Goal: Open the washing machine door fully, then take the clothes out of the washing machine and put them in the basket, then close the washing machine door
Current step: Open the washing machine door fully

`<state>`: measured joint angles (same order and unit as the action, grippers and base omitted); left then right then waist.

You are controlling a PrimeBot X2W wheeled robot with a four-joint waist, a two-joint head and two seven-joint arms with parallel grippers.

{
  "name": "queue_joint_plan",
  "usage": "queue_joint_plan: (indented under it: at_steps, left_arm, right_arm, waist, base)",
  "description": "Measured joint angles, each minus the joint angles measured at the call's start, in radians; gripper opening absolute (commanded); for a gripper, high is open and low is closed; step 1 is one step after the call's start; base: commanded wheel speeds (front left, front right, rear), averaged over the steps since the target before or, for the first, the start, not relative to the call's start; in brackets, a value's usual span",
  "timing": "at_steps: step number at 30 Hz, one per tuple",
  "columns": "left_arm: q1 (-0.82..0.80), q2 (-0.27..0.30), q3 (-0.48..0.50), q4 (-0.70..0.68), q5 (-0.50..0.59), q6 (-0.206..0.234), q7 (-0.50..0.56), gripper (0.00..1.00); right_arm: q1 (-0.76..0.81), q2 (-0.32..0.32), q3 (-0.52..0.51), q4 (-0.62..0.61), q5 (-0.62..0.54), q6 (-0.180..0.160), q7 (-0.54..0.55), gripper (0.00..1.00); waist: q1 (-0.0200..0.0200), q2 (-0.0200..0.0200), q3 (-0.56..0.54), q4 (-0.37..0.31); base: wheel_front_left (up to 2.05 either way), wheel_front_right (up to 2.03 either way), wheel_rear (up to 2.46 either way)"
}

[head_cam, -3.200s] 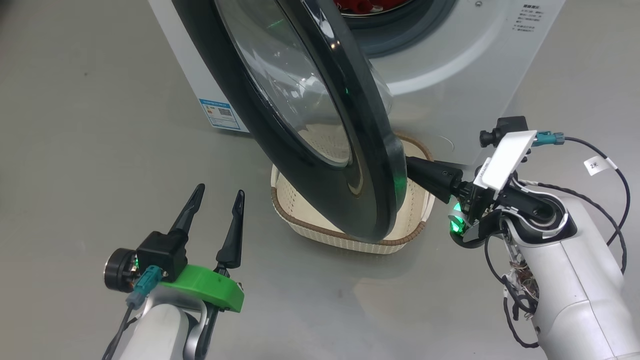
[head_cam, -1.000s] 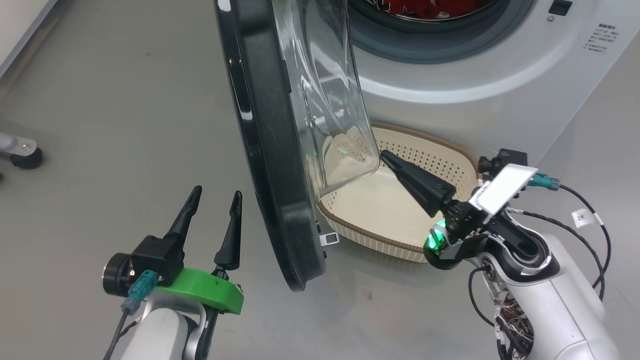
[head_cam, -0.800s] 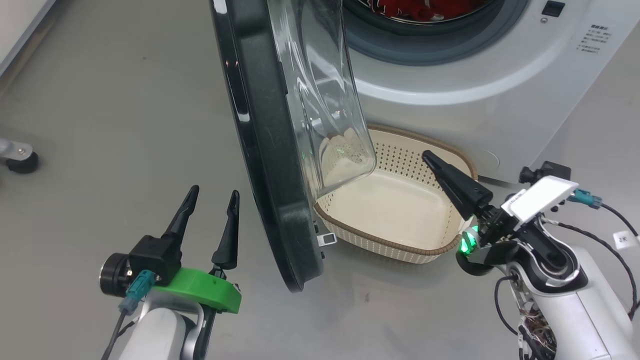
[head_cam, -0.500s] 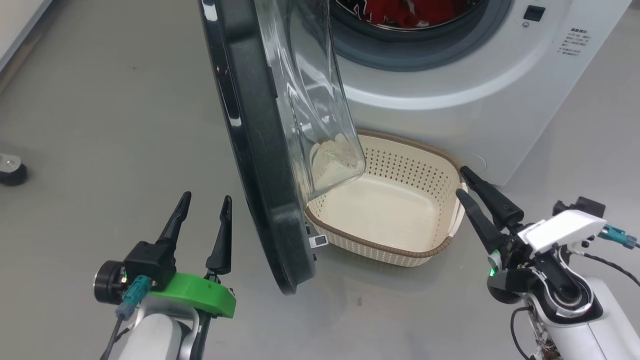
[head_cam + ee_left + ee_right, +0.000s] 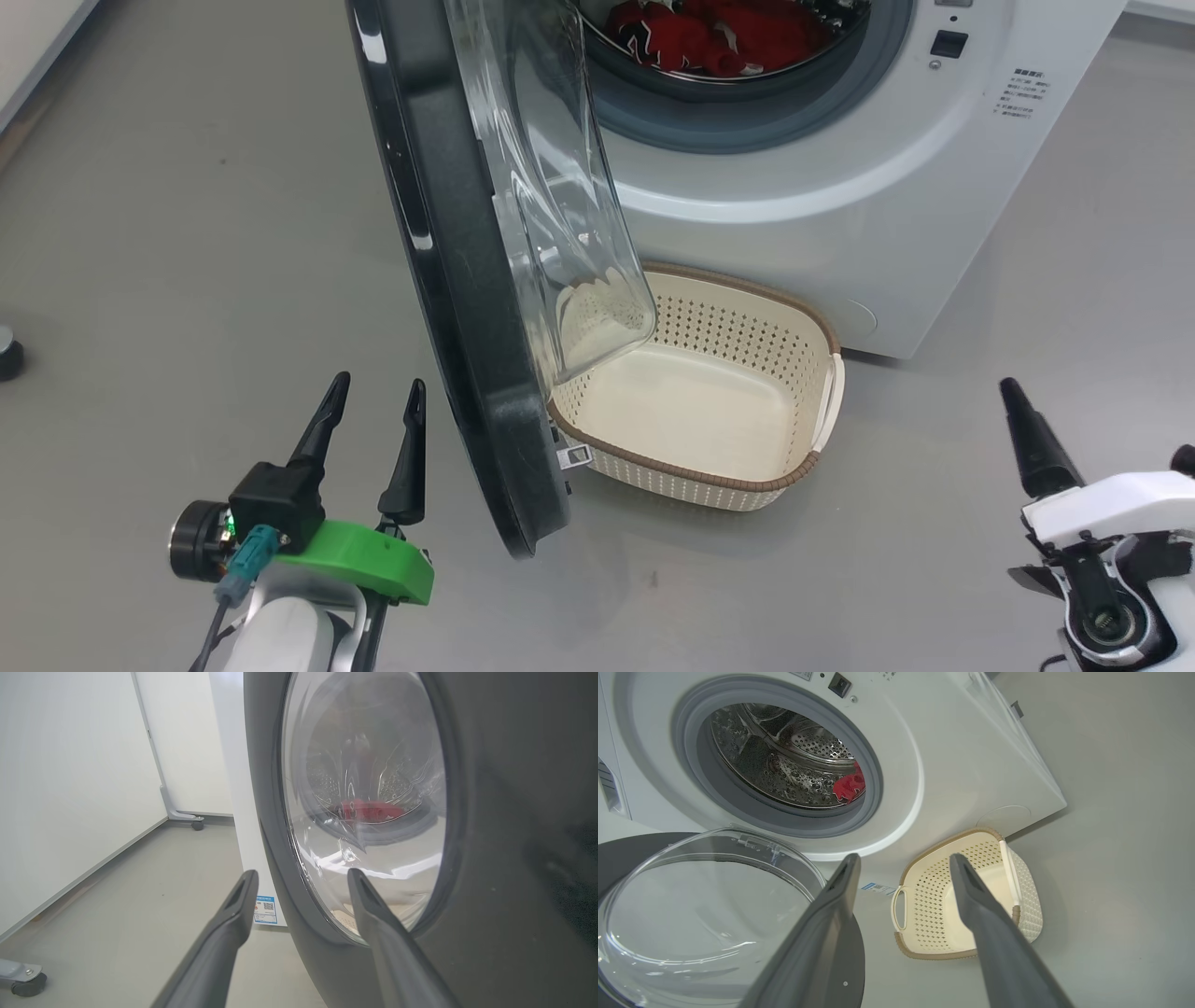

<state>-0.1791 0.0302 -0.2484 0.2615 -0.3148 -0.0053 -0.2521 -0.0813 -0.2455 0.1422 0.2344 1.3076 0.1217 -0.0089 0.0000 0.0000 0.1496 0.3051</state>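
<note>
the door (image 5: 448, 280) of the washing machine (image 5: 840, 187) stands swung out from the front, roughly edge-on to me. the opening is clear, but i judge the door not yet fully back, so that first step looks part done. the clothes (image 5: 719, 37), red with some white, all lie in the washing machine's drum (image 5: 784, 765); none are out. the basket (image 5: 747, 336) sits on the floor (image 5: 187, 233) just in front of the washing machine, below the opening, and it is empty. my left gripper (image 5: 379, 383) is spread and holds nothing, just beside the door's outer face, on the side away from the washing machine's opening. my right gripper (image 5: 904, 858) is also spread and empty, well out in front of the washing machine, to the right of the basket. left to do: finish the door's swing, move the clothes, shut the door.
</note>
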Motion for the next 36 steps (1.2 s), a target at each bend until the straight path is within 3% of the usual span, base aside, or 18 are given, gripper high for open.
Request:
queue_joint_plan:
  at_steps: [5,10,13,19,25,36]
  left_arm:
    - [0.000,0.000,0.000,0.004,0.001,0.000,0.000,1.00]
    - [0.000,0.000,0.003,0.009,0.006,0.000,0.000,1.00]
    - [0.000,0.000,0.005,0.012,0.009,0.000,0.000,1.00]
    - [0.000,0.000,0.008,0.015,0.010,0.000,0.000,1.00]
    - [0.000,0.000,0.013,0.017,0.010,0.000,0.000,1.00]
    - [0.000,0.000,0.016,0.021,0.010,0.000,0.000,1.00]
  right_arm:
    - [0.011,-0.065,-0.008,0.022,-0.187,-0.032,-0.137,1.00]
    - [0.010,-0.124,-0.007,0.027,-0.380,-0.096,-0.276,1.00]
    - [0.009,-0.162,-0.002,0.026,-0.494,-0.142,-0.274,1.00]
    - [0.008,-0.175,0.023,0.006,-0.654,-0.213,-0.258,1.00]
    - [0.008,-0.134,0.016,-0.054,-0.765,-0.223,-0.251,1.00]
    - [0.039,-0.030,0.029,-0.104,-0.870,-0.230,-0.251,1.00]
  waist:
    - [0.0000,0.0000,-0.002,-0.004]
    - [0.0000,0.0000,-0.002,-0.008]
    - [0.0000,0.0000,-0.003,-0.012]
    - [0.0000,0.0000,-0.001,-0.017]
    - [0.0000,0.0000,-0.002,-0.018]
    - [0.0000,0.0000,0.001,-0.023]
  base:
    - [0.00,0.00,0.00]
    - [0.00,0.00,0.00]
    - [0.00,0.00,0.00]
    - [0.00,0.00,0.00]
    - [0.00,0.00,0.00]
    - [0.00,0.00,0.00]
